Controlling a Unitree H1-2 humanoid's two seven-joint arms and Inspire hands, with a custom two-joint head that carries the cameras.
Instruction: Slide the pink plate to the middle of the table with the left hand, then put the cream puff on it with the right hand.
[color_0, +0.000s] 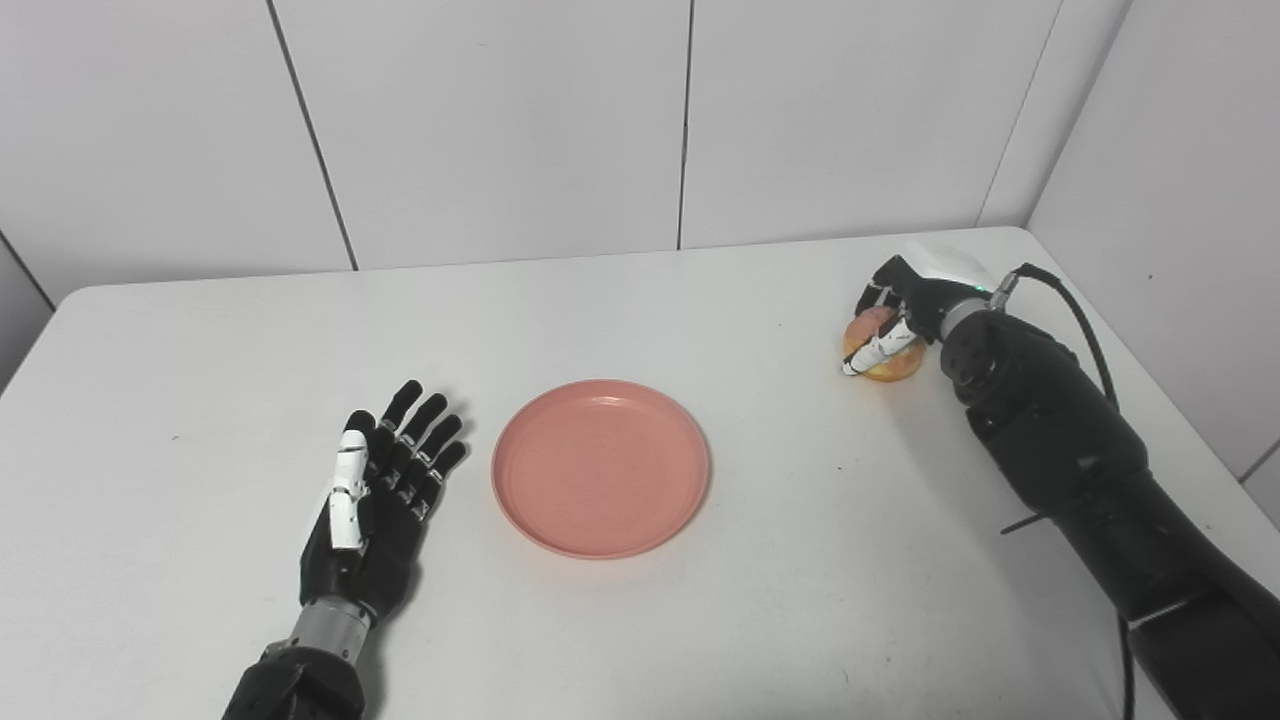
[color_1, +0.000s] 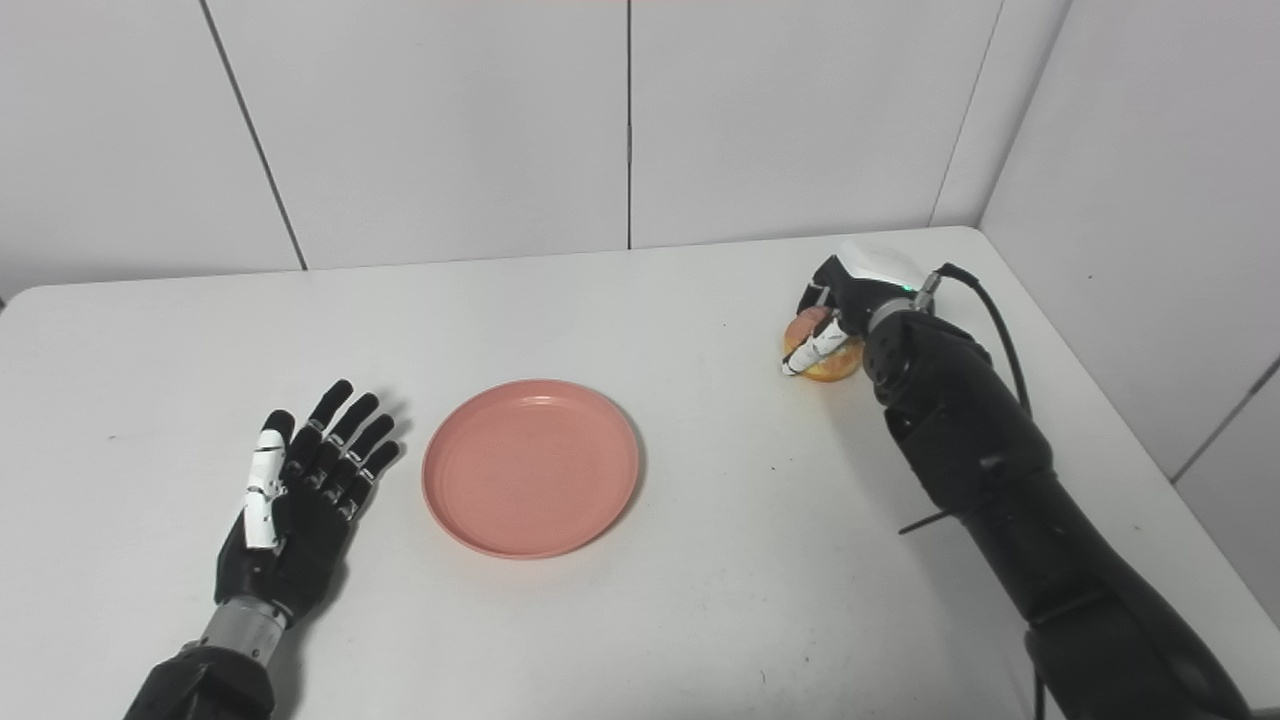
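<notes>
The pink plate (color_0: 600, 467) is seen lying flat and upright near the middle of the white tabletop (color_0: 700, 620), rim up, nothing in it. Being round, no long axis or pointing direction can be assigned to it; only its foreshortened outline appears wider left to right.

The left hand (color_0: 375, 500) is found just left of the plate, apart from it, with a narrow strip of tabletop showing between fingertips and rim. The hand is held flat and spread, nothing in it, palm facing the plate, fingers (color_0: 425, 440) extended toward the far side and slightly to the right. Whether it rests on the surface or sits just above it cannot be told.

The cream puff (color_1: 825, 358) is located at the far right of the tabletop, near the corner and well apart from the plate. It is seen as a low, rounded, golden piece with a pinker top. A slight elongation left to right is suggested, but too much is covered for an axis to be stated.

The right hand (color_1: 845, 300) is bent down over the cream puff from its far right side, fingers curled around it and the white thumb laid across its near left face. The hand is closed on the cream puff; whether the puff is lifted off the surface cannot be told.
</notes>
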